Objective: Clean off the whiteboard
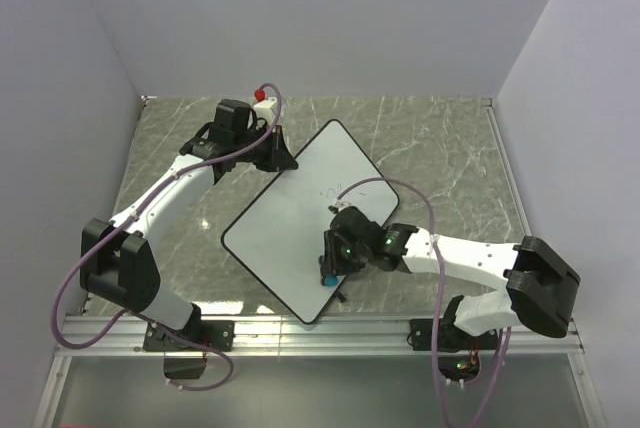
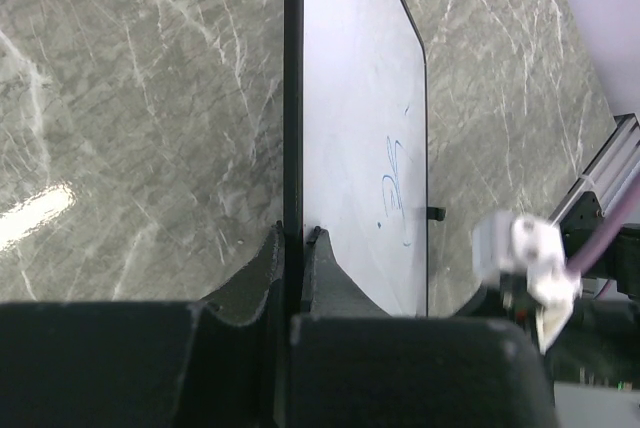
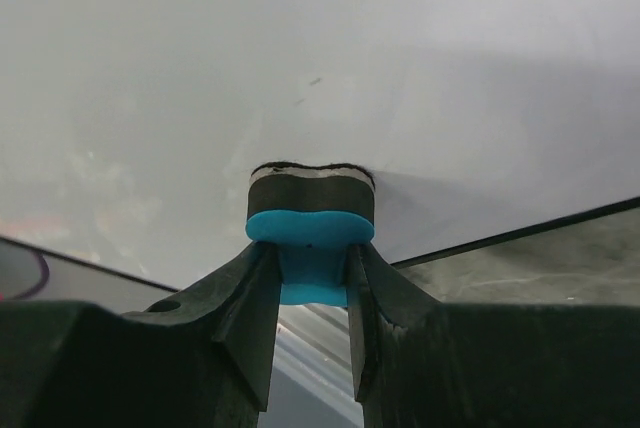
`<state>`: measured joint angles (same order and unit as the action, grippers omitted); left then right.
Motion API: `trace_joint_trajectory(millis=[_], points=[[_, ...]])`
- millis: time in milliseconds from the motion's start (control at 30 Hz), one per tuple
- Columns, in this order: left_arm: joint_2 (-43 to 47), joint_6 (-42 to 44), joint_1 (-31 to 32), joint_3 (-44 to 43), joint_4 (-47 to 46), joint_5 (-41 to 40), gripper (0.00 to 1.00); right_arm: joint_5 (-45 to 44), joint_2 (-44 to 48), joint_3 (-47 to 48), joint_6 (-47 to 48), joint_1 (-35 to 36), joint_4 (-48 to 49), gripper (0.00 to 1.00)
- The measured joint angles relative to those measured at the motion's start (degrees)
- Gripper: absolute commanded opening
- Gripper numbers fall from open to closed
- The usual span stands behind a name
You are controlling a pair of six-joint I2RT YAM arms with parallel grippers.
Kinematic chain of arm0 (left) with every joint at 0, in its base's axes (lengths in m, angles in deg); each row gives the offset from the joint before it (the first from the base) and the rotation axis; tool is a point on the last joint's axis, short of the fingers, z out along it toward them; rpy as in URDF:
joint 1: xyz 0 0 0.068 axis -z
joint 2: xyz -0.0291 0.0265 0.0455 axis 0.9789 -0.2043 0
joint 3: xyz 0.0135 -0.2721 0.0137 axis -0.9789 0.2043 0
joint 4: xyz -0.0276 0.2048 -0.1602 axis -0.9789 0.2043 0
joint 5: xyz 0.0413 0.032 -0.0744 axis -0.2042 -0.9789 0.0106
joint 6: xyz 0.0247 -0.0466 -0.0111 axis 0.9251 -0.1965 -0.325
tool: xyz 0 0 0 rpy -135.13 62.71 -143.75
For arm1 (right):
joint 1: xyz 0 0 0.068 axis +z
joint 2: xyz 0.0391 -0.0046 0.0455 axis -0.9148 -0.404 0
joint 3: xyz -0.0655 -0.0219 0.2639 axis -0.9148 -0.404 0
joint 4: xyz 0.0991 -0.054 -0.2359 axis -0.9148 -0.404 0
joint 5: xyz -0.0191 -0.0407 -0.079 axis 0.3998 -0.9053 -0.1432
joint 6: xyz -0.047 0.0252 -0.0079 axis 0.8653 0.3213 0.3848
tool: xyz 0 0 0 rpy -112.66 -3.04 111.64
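Note:
The whiteboard (image 1: 290,213) lies tilted in the middle of the table, white with a thin black rim. Faint blue scribbles (image 2: 393,180) remain near its centre. My left gripper (image 1: 283,160) is shut on the board's far left edge; the left wrist view shows the rim (image 2: 293,98) clamped between my two fingers. My right gripper (image 1: 330,270) is shut on a small blue eraser (image 3: 310,230) and presses its dark felt pad onto the board (image 3: 300,68) near the front corner. The eraser shows as a blue spot in the top view (image 1: 328,277).
The grey marble tabletop (image 1: 440,148) surrounds the board. An aluminium rail (image 1: 320,330) runs along the near edge. White walls close the back and sides. A purple cable (image 1: 400,193) loops over the board from the right arm.

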<state>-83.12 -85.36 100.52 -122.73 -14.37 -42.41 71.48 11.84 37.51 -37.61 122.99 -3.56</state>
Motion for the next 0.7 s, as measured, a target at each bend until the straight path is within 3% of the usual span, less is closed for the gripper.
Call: trace_joint_trajectory(millis=[400,700], points=[[0.0,0.0,0.0,0.0,-0.3,0.3,0.0,-0.9,0.2,0.0,0.0,1.9,0.3,0.0],[0.0,-0.4,0.2,0.0,-0.3,0.4,0.0,2.6,2.6,0.2,0.2,-20.3,4.3,0.0]])
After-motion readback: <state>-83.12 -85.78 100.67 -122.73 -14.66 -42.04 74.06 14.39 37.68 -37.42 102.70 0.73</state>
